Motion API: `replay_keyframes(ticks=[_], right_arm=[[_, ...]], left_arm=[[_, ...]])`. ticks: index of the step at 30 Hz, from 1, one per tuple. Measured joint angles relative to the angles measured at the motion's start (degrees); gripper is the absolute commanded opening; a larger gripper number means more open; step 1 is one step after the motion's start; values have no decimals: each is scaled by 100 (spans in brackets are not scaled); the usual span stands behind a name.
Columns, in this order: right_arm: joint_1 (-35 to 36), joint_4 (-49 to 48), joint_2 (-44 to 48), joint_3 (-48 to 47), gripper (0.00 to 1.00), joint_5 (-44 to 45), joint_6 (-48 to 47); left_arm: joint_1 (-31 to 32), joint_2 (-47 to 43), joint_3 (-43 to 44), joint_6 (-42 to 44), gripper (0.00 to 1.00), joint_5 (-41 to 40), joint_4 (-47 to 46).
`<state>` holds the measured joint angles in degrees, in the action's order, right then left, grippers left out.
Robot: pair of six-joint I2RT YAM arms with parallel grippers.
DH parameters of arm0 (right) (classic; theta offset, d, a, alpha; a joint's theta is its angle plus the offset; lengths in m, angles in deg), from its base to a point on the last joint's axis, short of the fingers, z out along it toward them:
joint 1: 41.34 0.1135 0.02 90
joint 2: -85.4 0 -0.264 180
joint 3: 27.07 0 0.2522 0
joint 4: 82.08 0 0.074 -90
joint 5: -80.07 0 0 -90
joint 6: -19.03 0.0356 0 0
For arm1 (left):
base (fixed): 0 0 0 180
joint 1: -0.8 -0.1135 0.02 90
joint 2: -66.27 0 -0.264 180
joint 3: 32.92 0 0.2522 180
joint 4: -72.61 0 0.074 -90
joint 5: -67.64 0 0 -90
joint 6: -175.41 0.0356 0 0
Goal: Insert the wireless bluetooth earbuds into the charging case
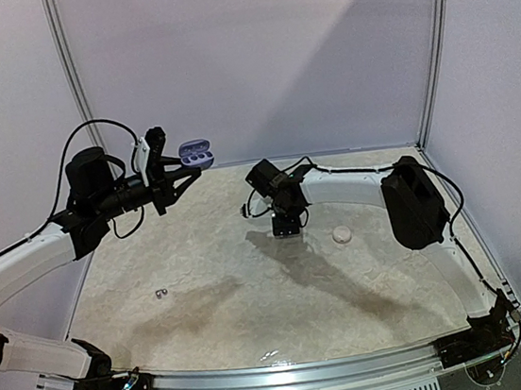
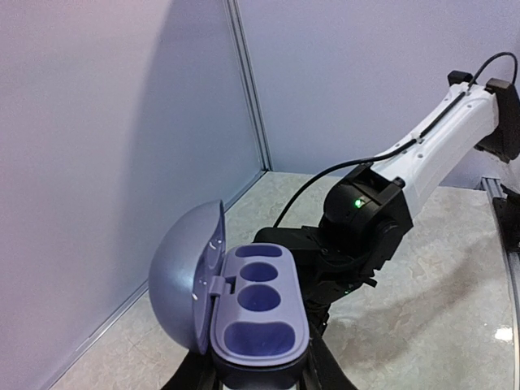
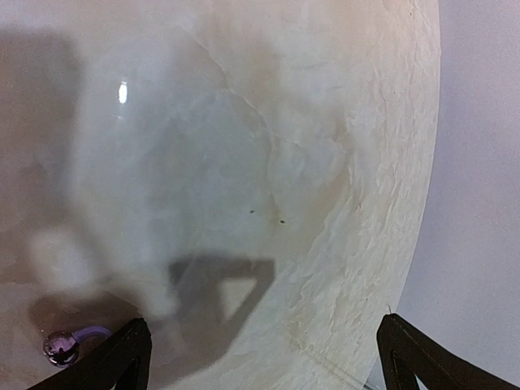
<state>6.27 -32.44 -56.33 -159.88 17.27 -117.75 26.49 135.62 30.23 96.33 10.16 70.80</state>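
Charging case: the charging case (image 2: 260, 313) is up in the air over the far left of the tabletop (image 1: 254, 300). It is open, with its 4 purple hollows facing up.
Case axis: in the left wrist view its long axis runs away from the camera, toward the right arm (image 2: 439, 146). From above it lies roughly left to right.
Lid: the lid (image 2: 183, 280) stands on edge along the case's left long side, with its inner face turned toward the hollows.
Left hand: the left hand (image 2: 258, 375) is clenched on the case's dark lower part. Only 2 dark finger stretches show at the bottom edge, and the tips are cut off.
Earbuds on the tabletop: 2 tiny earbuds (image 1: 161, 293) lie close together at the near left, well apart from the case. They are too small to tell which way they point.
Purple earbud: in the right wrist view a purple earbud (image 3: 63, 347) lies on the tabletop just beside the hand's left finger (image 3: 114, 361). Its shiny round head is to the left and its stem reaches right.
Right hand: the right hand (image 3: 264, 325) is released, with its fingers spread wide and only tabletop between them. It points down over the middle of the tabletop, and both fingers are cut off by the frame.
Pale round object: a pale round object (image 1: 342, 234) sits on the tabletop near the right hand, on its right. It is too blurred to tell what it is.
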Motion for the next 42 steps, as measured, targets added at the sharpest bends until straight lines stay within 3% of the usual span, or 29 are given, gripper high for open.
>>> replay_keyframes(ticks=[22,32,34,42], right_arm=[[664,129,461,634,99,-212,979],[621,-1445,1606,1812,98,184,1679],[592,-1440,1825,1716,94,-138,1956],[404,-197,1897,732,63,-2212,3963]], left_arm=[[0,-160,-2,-31,0,-2,-4],[9,-374,-4,-151,0,9,-114],[17,-389,-4,-155,0,9,-133],[42,-415,-7,-153,0,11,-129]])
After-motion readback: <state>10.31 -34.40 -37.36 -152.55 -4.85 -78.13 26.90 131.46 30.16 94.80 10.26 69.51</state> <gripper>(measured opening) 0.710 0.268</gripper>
